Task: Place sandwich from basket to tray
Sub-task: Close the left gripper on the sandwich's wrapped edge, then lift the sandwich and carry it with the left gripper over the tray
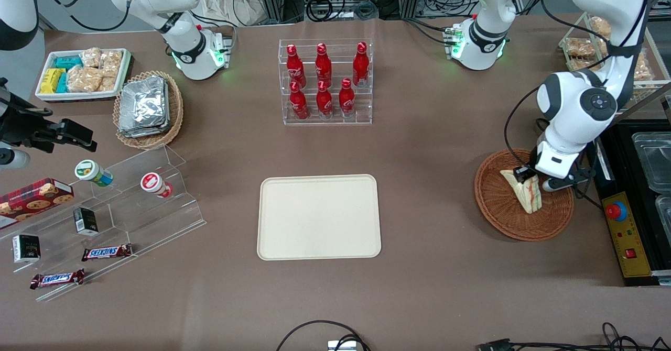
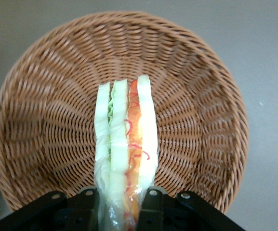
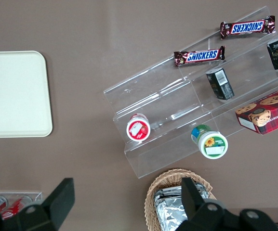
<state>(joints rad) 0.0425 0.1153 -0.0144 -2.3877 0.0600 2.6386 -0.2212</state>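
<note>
The sandwich point(image 1: 526, 192) stands on edge inside the basket point(image 1: 503, 220), its filling layers turned toward the wrist camera. In the left wrist view the sandwich point(image 2: 125, 144) runs up from between the two fingers point(image 2: 151, 204), which pinch it by the bread faces at one end. The gripper point(image 1: 530, 179) sits low over the basket, at the part of the basket farther from the front camera, with the left arm reaching down to it from above. Whether the sandwich rests on the weave or is just clear of it cannot be told.

Progress, judged from this state: the grasp is made; the lift, the transfer and the release are not yet done. The sandwich is within the rim of the basket point(image 2: 225, 91).

The tray point(image 1: 318, 217) lies flat on the desk point(image 1: 430, 288), well apart from the basket, toward the parked arm's end. Nothing rests on the tray. The stretch of desk between basket and tray carries no objects.

Remaining steps, as a judgement:
1. Raise the sandwich clear of the basket rim.
2. Carry it sideways to a position above the tray.
3. Lower it and spread the fingers.

The wrap looks smooth, so slippage during the lift is a possible fault.
</note>
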